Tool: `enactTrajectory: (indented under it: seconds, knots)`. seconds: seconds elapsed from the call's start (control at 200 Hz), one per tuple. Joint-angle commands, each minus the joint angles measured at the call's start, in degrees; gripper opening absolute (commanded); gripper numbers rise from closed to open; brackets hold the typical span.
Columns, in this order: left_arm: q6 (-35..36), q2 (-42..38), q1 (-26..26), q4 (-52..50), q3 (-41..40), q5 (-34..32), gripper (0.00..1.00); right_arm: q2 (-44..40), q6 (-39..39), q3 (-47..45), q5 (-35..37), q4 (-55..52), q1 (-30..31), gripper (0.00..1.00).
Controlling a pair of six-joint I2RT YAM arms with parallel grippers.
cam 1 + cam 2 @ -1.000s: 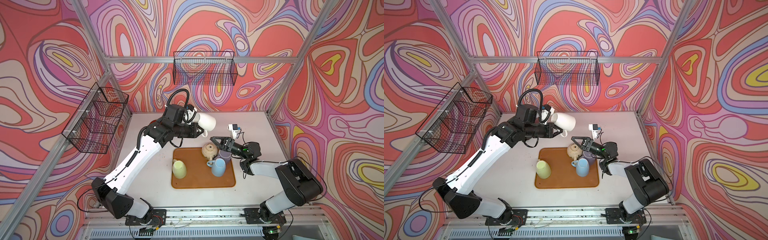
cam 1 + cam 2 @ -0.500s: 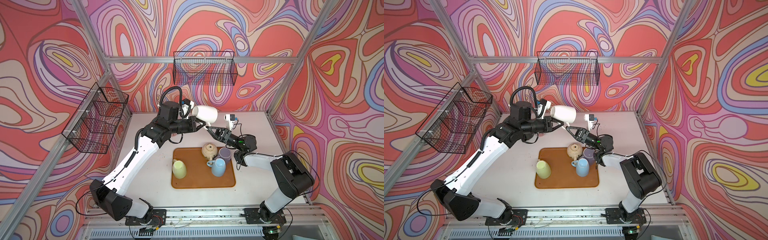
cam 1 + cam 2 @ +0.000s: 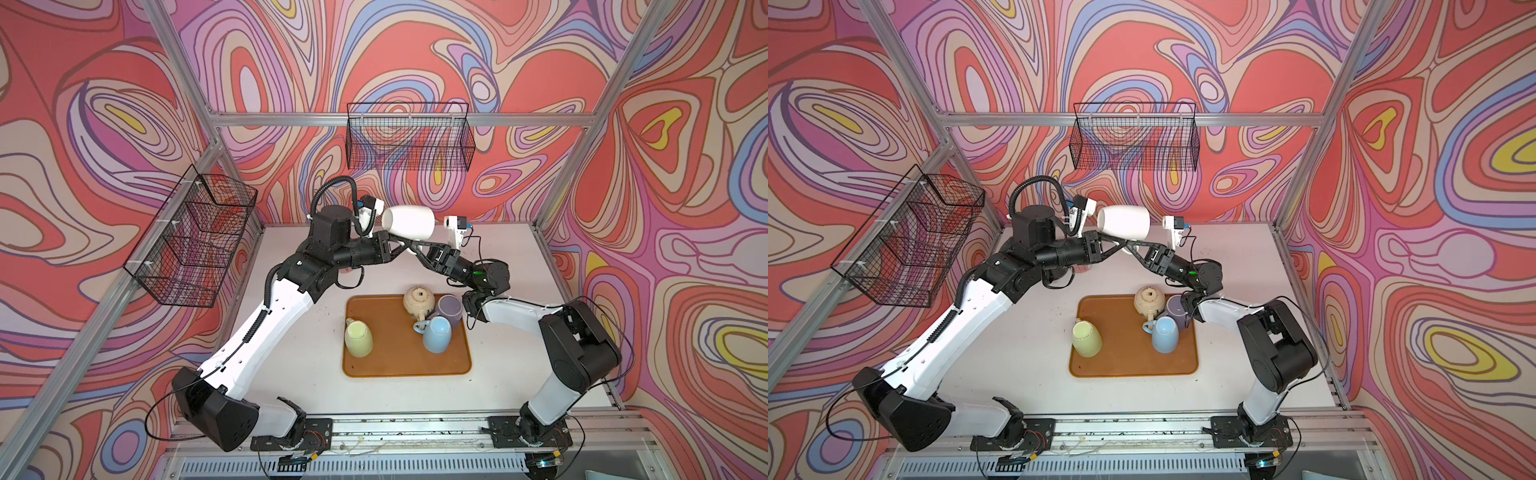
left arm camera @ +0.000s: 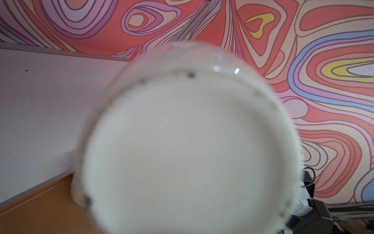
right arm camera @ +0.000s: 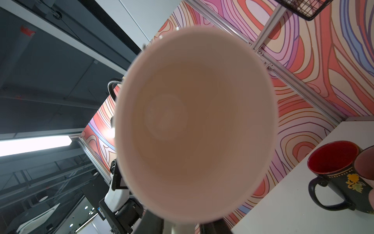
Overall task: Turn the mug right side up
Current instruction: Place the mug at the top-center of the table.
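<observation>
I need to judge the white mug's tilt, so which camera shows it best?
A top view: the white mug shows whole, lying sideways in mid-air. The left wrist view shows only its blurred base; the right wrist view looks only into its open mouth.

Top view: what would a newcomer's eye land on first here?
A white mug held sideways in mid-air above the back of the table, with the left pincer and right pincer meeting beneath it. In front, an orange tray carries a green mug and a blue mug, both upside down.
</observation>
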Motion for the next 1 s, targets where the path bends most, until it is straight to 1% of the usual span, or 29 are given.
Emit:
enactTrajectory:
  seconds: [0.0,0.045,0.09,0.185,0.215,0.27,0.321,0.406,0.476,0.551,0.606,0.621,0.656,0.681,0.726,0.751,0.806,0.821,0.831,0.922,0.992]
  knots:
    - [-0.8,-1.7,-0.2,2.4,-1.7,2.6,0.00,0.4,-0.7,1.4,1.4,1.5,-0.1,0.08]
    - [-1.0,-1.7,-0.2,2.4,-2.4,2.7,0.00,0.4,-0.6,1.3,1.4,1.5,-0.1,0.00]
    - [-1.2,-1.7,-0.1,4.3,-3.3,2.8,0.00,0.3,-0.7,1.3,1.5,1.5,0.0,0.00]
    - [-1.6,-1.4,0.1,4.4,-4.5,2.8,0.00,0.0,-0.4,1.1,1.9,1.5,-0.1,0.00]
    - [-1.6,-1.2,0.2,4.5,-4.8,3.1,0.08,-0.1,-0.4,1.1,1.9,1.5,0.0,0.00]
    - [-1.4,-1.0,0.3,4.1,-5.1,2.9,0.25,-0.1,-0.3,0.8,2.0,1.6,0.0,0.00]
    - [-0.7,-1.0,0.4,3.3,-5.2,2.1,0.35,-0.1,-0.4,0.6,2.1,1.4,-0.2,0.00]
    - [0.8,-1.7,0.8,0.0,-5.8,-0.2,0.47,-0.4,-0.9,0.0,2.2,0.6,-0.2,0.00]
    - [1.9,-2.8,1.2,-1.7,-6.6,-1.7,0.55,-1.1,-2.4,-0.5,2.3,-1.6,-0.2,0.00]
    - [3.4,-4.2,1.4,-4.1,-7.5,-3.8,0.64,-2.4,-5.4,-0.9,2.3,-6.6,-0.2,0.00]
    - [5.1,-5.4,1.5,-6.3,-8.1,-6.0,0.69,-3.7,-8.7,-0.9,2.5,-12.4,-0.2,0.00]
    - [5.5,-5.8,1.4,-7.1,-8.3,-6.7,0.72,-4.0,-9.5,-0.8,2.6,-14.2,-0.2,0.00]
    - [6.6,-6.9,1.4,-8.6,-8.8,-8.2,0.74,-5.2,-12.4,-0.6,3.1,-18.7,-0.2,0.00]
    - [7.2,-7.6,1.4,-9.8,-9.2,-9.5,0.78,-6.0,-14.8,-0.3,3.6,-23.3,-0.2,0.00]
    - [8.3,-9.0,1.5,-11.9,-9.9,-11.7,0.80,-7.7,-19.6,0.9,5.2,-32.6,-0.2,0.00]
    - [8.9,-9.8,1.4,-13.1,-10.4,-13.0,0.86,-8.5,-22.4,1.9,6.3,-37.8,-0.1,0.00]
    - [10.1,-11.6,1.4,-15.9,-11.4,-15.8,0.88,-9.5,-28.3,4.7,9.1,-50.4,0.0,0.00]
    - [10.4,-12.1,1.4,-16.6,-11.6,-16.5,0.97,-9.6,-29.7,5.6,9.9,-53.7,0.1,0.00]
    - [10.6,-12.4,1.5,-17.2,-11.7,-17.1,0.99,-9.7,-30.7,6.3,10.4,-55.7,0.1,0.00]
    - [12.1,-15.0,1.4,-21.3,-13.2,-21.9,1.00,-8.8,-38.9,12.8,16.6,-72.0,0.9,0.00]
    - [13.1,-16.7,1.4,-24.3,-14.1,-25.8,1.00,-6.7,-43.6,18.2,21.4,-81.7,2.1,0.00]
